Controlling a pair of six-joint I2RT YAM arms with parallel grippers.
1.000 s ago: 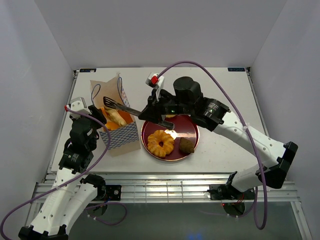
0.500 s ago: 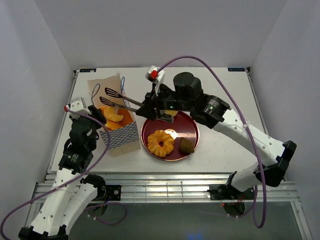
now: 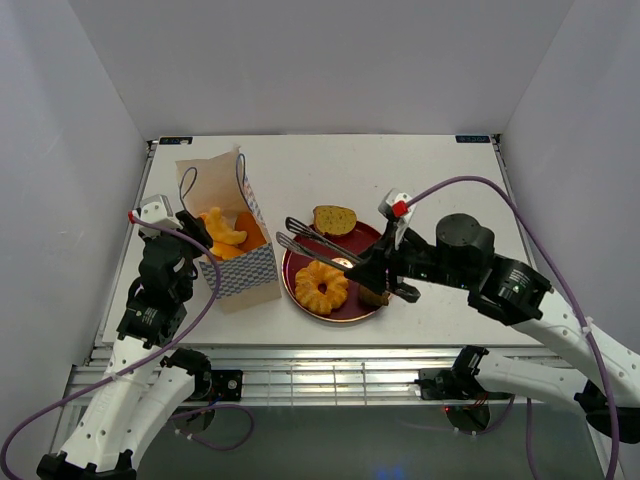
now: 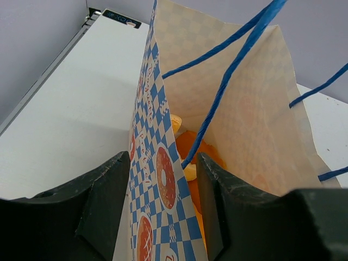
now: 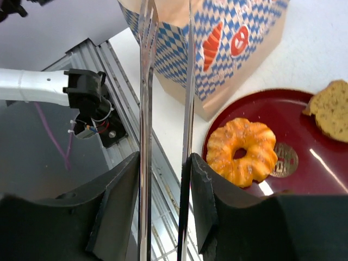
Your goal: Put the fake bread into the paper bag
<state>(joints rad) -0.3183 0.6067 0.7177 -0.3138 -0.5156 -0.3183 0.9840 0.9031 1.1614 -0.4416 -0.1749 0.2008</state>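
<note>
The paper bag stands open at the left with orange fake bread inside, which also shows in the left wrist view. My left gripper is part open around the bag's near side wall. My right gripper is shut on metal tongs, which stand open and empty above the red plate. On the plate lie a golden ring pastry, a brown slice and a dark chunk half hidden under the gripper. The right wrist view shows the tongs, ring pastry and slice.
The bag's cord handles stick up above its rim. The table's near edge and metal rails run just in front of the plate. White walls close in the left, right and back sides.
The tongs let go of a pastry in the bag. The right arm then drew back to the right and down, so the empty tongs now hang over the plate. The left arm has not moved.
</note>
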